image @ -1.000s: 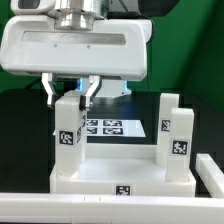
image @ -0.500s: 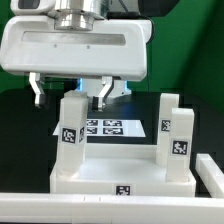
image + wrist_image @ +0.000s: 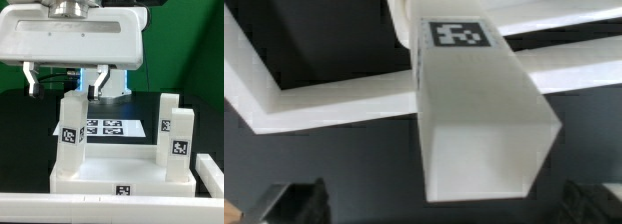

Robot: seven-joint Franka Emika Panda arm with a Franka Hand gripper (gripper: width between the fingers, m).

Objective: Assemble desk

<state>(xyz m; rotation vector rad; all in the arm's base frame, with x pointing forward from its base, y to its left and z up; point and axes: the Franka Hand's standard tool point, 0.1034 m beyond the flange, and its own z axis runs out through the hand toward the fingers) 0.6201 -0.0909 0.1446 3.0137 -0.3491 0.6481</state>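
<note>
The white desk tabletop (image 3: 120,172) lies upside down with white block legs standing on it: two at the exterior view's left (image 3: 70,124), one behind the other, two at its right (image 3: 172,128). All carry black-and-white tags. My gripper (image 3: 67,80) hangs open just above one of the left legs, its fingers (image 3: 100,78) spread wider than the leg and touching nothing. In the wrist view the same leg (image 3: 473,110) stands up between the two dark fingertips (image 3: 295,203), with the tabletop rim (image 3: 295,105) beneath it. My gripper (image 3: 441,206) holds nothing.
The marker board (image 3: 105,127) lies flat on the black table behind the tabletop. A white rail (image 3: 100,206) runs along the front edge and a white block (image 3: 211,170) stands at the exterior view's right. The robot's white body (image 3: 75,35) fills the top.
My gripper let go of one of the left legs: the fingers spread apart and the hand rose. The leg stays upright on the tabletop.
</note>
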